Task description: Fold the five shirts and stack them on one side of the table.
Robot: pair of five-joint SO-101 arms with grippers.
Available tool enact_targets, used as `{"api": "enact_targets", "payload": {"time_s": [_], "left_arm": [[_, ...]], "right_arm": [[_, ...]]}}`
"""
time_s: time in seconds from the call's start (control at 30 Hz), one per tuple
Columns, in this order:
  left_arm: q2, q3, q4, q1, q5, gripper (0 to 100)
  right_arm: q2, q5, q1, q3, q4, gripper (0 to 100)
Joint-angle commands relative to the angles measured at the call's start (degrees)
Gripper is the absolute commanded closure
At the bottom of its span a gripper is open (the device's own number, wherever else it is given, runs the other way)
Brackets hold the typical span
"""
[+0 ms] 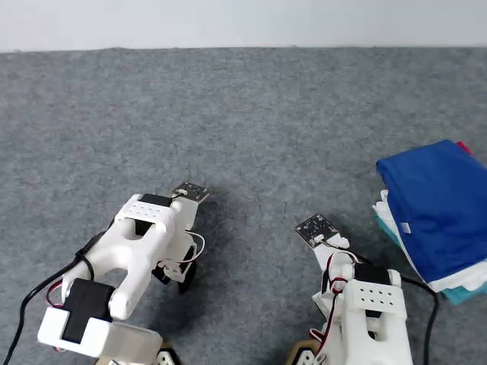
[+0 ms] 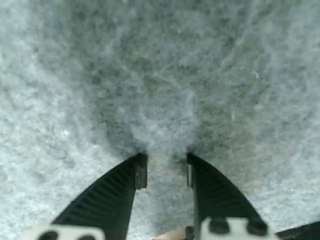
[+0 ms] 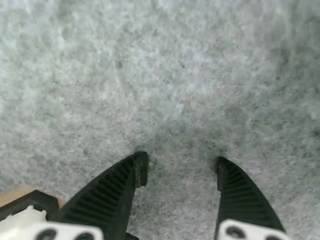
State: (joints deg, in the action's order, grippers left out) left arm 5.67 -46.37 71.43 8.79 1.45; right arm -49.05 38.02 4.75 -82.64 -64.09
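Several folded shirts (image 1: 437,217) lie stacked at the table's (image 1: 251,122) right edge, blue on top; left gripper (image 2: 165,170) and right gripper (image 3: 182,172) hover empty over bare felt, fingers spread, so the task looks about finished.

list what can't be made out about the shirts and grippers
High view: shirt stack runs off the right edge; blue shirt on top hides the layer count.
Left wrist view: unclear whether the open left gripper touches the table.
Right wrist view: same for the right gripper.
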Motion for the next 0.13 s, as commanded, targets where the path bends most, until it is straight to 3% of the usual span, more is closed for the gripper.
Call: {"api": "enact_targets", "payload": {"time_s": [0.0,0.1], "left_arm": [[0.44,-1.89,-3.87,0.0,0.53,87],[0.44,-1.89,-3.87,0.0,0.53,87]], "right_arm": [[0.66,0.62,-0.22,-2.29,3.74,77.4],[0.66,0.62,-0.22,-2.29,3.74,77.4]]}}
